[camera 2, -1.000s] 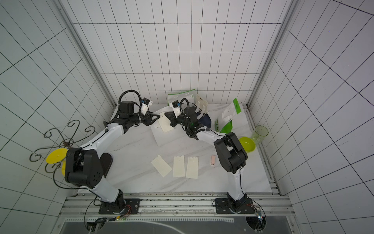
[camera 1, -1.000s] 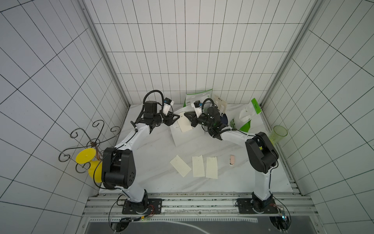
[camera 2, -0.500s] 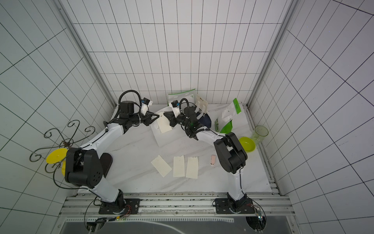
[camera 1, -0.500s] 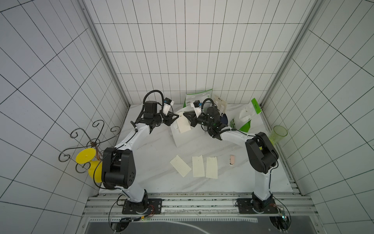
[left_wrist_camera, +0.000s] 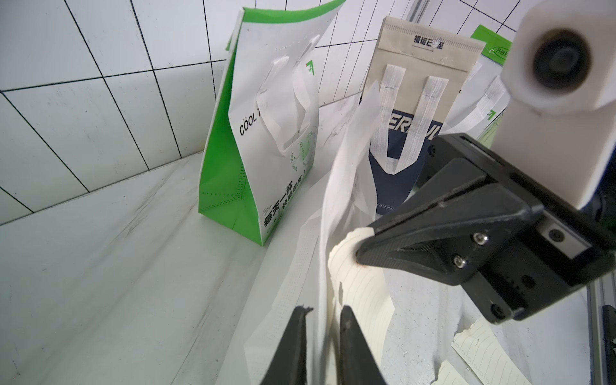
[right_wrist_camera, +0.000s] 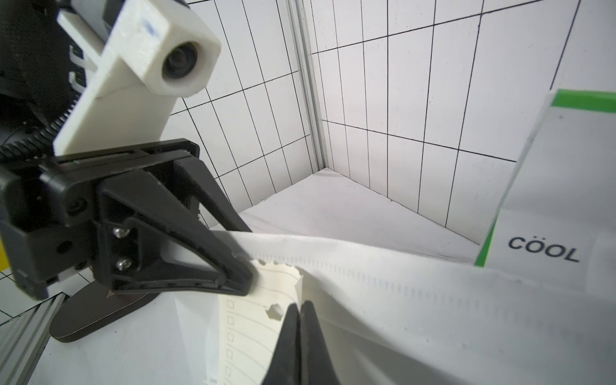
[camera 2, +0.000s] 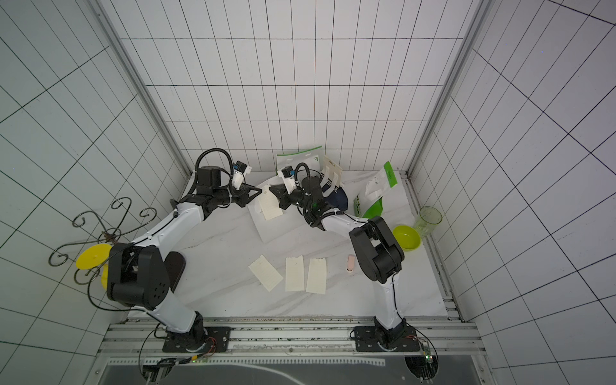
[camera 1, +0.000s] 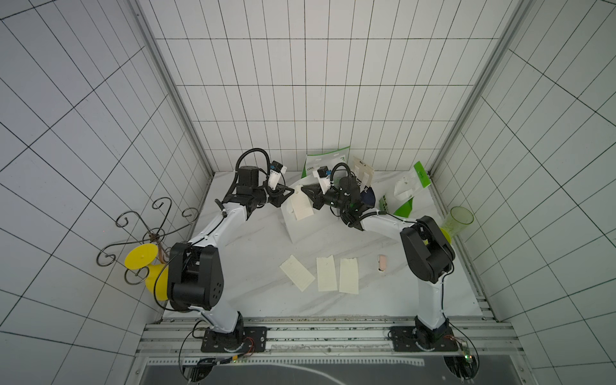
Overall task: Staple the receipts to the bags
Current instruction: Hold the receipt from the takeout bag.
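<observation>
Left tool [camera 1: 292, 192] is slightly open around the white bag's edge and right tool [camera 1: 302, 190] pinches the receipt [camera 1: 301, 207] to it; that pink thing, the stapler [camera 1: 382, 263] I think, sits at 5 o'clock, nearer the right arm.

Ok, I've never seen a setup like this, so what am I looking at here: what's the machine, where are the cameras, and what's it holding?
These are two robot arms mounted on a rail at the edge of a marble table. Two pictures look down from overhead; the other two come from a camera on each arm's wrist, so each shows the opposite pincer close up. The left gripper is slightly open around a white bag's top edge, and the right gripper pinches a receipt against it. Three more receipts lie flat nearer the rail. Beyond the grippers are two green-and-white bags and a navy bag; a green cup stands by the right wall.
</observation>
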### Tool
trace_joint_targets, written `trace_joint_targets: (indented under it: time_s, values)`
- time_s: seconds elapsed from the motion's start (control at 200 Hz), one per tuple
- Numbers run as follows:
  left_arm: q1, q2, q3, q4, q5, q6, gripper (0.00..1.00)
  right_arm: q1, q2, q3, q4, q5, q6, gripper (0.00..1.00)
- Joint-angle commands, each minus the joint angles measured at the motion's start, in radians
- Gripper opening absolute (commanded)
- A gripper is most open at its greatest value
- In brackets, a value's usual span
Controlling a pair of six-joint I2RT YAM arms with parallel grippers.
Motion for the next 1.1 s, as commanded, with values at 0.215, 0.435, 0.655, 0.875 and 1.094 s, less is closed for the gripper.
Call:
trace_joint_targets:
  time_s: [0.215, 0.435, 0.655, 0.875, 1.094]
  values:
    - [-0.004, 0.014, 0.023, 0.002, 0.003, 0.021, 0.33, 0.005, 0.005, 0.132, 0.039, 0.002, -0.010, 0.00]
    - [-0.005, 0.013, 0.022, 0.004, 0.000, 0.021, 0.39, 0.006, -0.008, 0.117, 0.062, -0.003, -0.009, 0.00]
    - [-0.005, 0.016, 0.021, 0.004, 0.002, 0.023, 0.27, 0.006, 0.014, 0.134, 0.049, -0.001, -0.012, 0.00]
    - [-0.006, 0.018, 0.021, 0.004, 0.007, 0.030, 0.14, 0.006, 0.023, 0.150, 0.054, -0.001, -0.009, 0.00]
    - [-0.007, 0.017, 0.018, 0.007, 0.009, 0.038, 0.02, 0.006, 0.040, 0.170, 0.054, -0.005, -0.002, 0.00]
